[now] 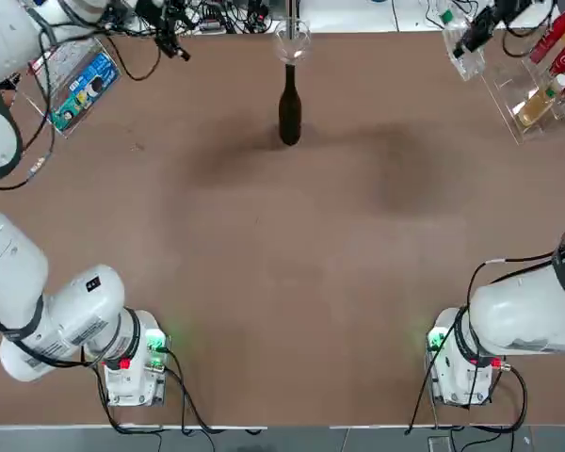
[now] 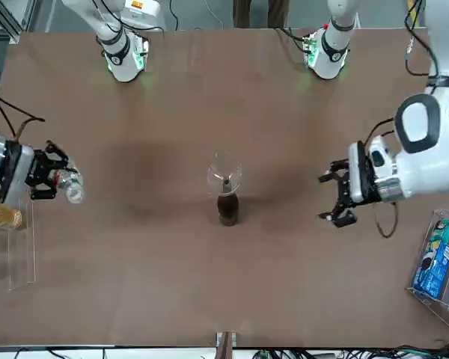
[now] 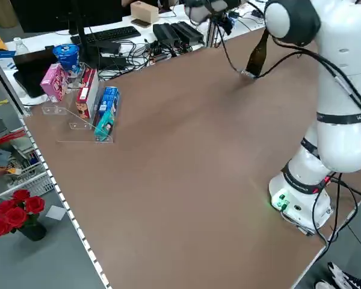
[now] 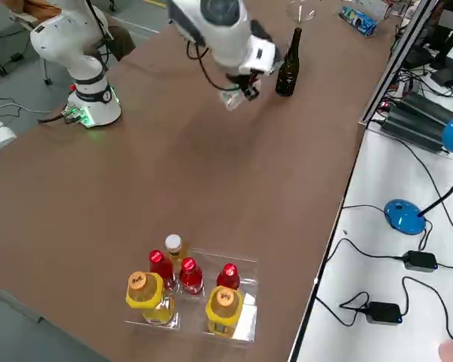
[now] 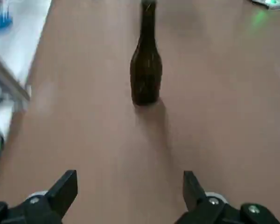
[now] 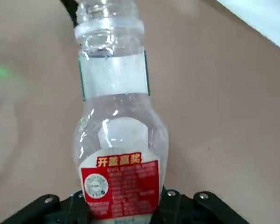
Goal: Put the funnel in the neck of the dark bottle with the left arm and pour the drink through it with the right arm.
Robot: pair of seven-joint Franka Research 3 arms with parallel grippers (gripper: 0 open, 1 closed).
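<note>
My right hand [image 2: 51,179] is clamped on the drink [image 6: 119,135], well apart from the dark bottle [image 2: 227,207]. My left hand [image 2: 337,196] hangs spread and empty beside it. The funnel [image 2: 224,176] sits in the neck. It looks loosely seated, so a hasty tilt could tip it. Only my right wrist view shows the cap off, I think; the overhead hides that.

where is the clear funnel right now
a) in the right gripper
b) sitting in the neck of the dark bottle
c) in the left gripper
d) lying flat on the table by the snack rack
b: the funnel sits on top of the dark bottle, while the left gripper is open and empty off to the side and the right gripper holds the drink.
</note>
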